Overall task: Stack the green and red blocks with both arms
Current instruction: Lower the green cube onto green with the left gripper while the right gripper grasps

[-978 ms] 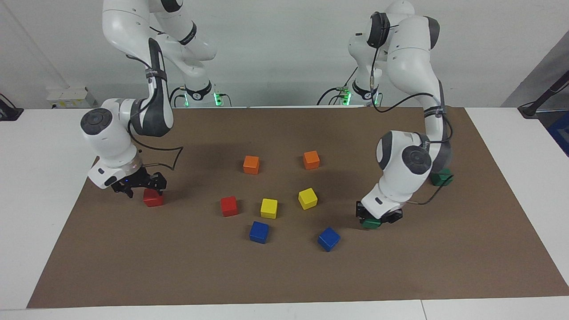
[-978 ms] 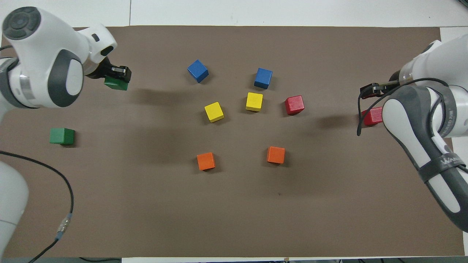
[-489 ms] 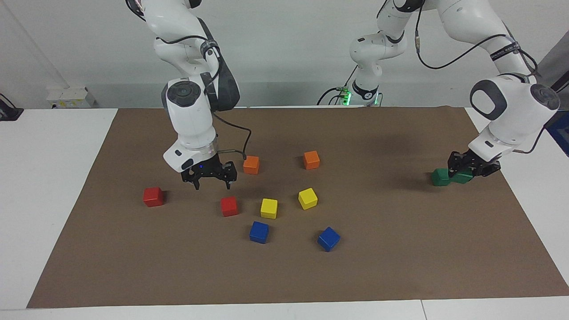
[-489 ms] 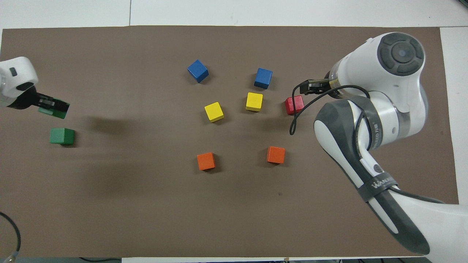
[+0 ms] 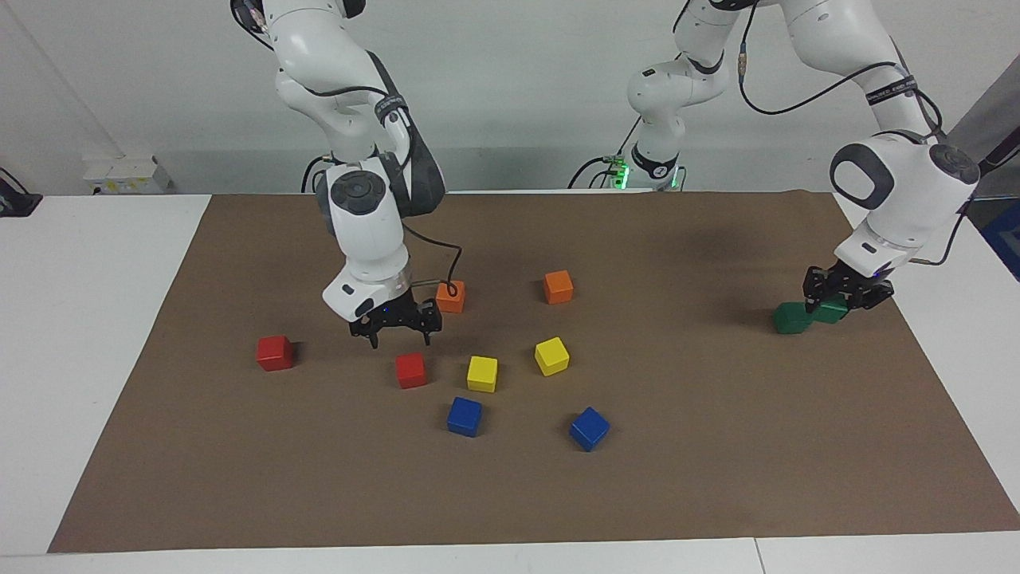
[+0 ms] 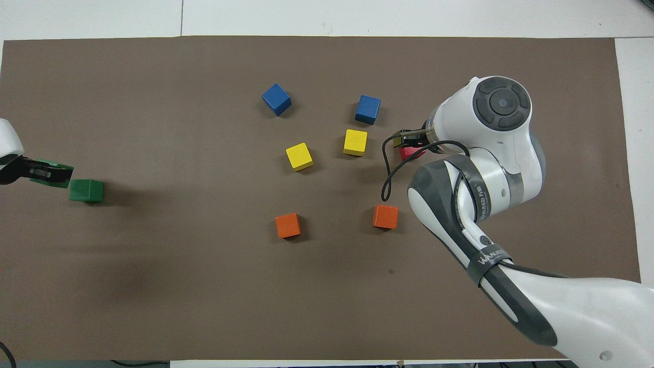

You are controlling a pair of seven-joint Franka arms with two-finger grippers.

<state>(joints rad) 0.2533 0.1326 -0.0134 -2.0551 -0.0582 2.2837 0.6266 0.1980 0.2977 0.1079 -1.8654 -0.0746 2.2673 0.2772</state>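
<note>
The left fingers (image 5: 845,296) are clamped on a green block (image 5: 833,309), just beside the second green block (image 5: 790,317) on that block's nine o'clock side. The right fingers (image 5: 398,328) hang apart above a red block (image 5: 410,370); another red block (image 5: 274,352) lies at its three o'clock.

Two glossy white jointed robot arms (image 5: 362,119) (image 5: 900,183) with dark grey joint panels, round grey end caps, looping black cables and small black two-finger grippers (image 5: 396,328) (image 5: 845,293).
</note>
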